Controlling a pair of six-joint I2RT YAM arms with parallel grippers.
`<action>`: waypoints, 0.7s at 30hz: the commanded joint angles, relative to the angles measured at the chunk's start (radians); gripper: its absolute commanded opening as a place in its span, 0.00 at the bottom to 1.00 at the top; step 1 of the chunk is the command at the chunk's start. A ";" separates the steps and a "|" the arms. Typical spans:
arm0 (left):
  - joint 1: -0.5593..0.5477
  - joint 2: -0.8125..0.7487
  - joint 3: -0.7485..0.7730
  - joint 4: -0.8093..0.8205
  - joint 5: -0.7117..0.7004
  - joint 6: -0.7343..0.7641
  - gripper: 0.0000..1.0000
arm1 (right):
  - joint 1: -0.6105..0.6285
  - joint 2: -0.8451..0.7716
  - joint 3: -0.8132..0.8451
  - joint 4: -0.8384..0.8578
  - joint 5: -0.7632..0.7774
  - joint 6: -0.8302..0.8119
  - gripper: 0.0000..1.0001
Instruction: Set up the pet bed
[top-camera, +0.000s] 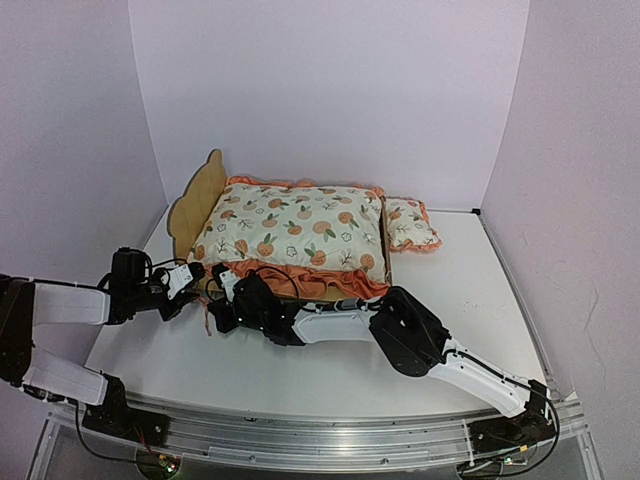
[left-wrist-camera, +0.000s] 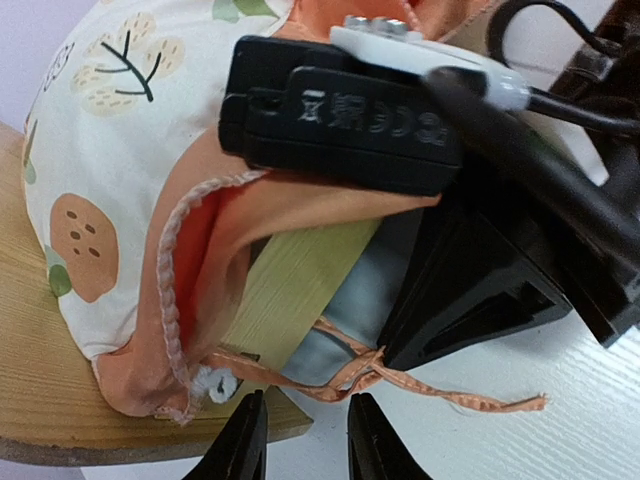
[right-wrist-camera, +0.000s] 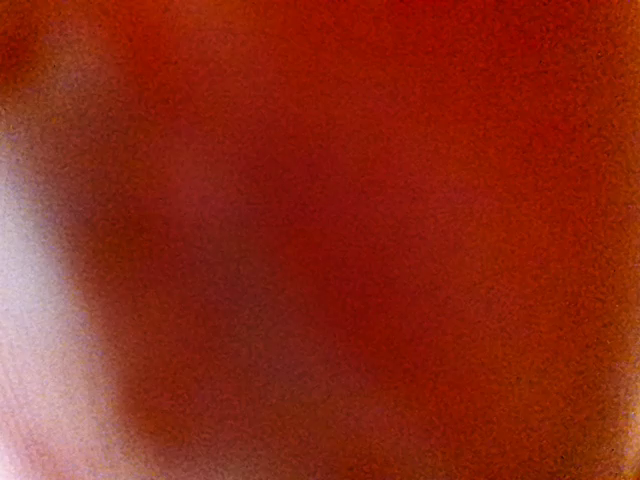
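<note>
The pet bed (top-camera: 200, 205) stands at the table's back left, its plywood headboard to the left. The fruit-print mattress cushion (top-camera: 300, 232) lies on it. In the left wrist view I see the bed's wooden corner (left-wrist-camera: 70, 390), a side rail (left-wrist-camera: 300, 280) and an orange tie ribbon (left-wrist-camera: 400, 385) trailing onto the table. My left gripper (left-wrist-camera: 305, 445) is open just short of that ribbon, with nothing between its fingers. My right gripper (top-camera: 222, 290) is at the ribbon, in front of the cushion's orange ruffle at the bed's near left corner. Its wrist view shows only blurred orange, so any hold is hidden.
A small matching pillow (top-camera: 410, 224) lies on the table just right of the bed. The right arm's black wrist and cable (left-wrist-camera: 340, 120) hang directly ahead of my left gripper. White walls close in the back and sides.
</note>
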 joint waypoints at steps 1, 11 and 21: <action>0.003 0.132 0.129 -0.010 -0.020 -0.158 0.28 | -0.025 -0.018 0.031 -0.013 0.047 0.029 0.00; 0.002 0.140 0.120 -0.007 0.008 -0.189 0.10 | -0.025 -0.018 0.034 -0.010 0.051 0.030 0.00; 0.004 0.028 0.120 -0.185 0.045 -0.200 0.00 | -0.025 0.031 0.157 -0.044 0.065 -0.034 0.00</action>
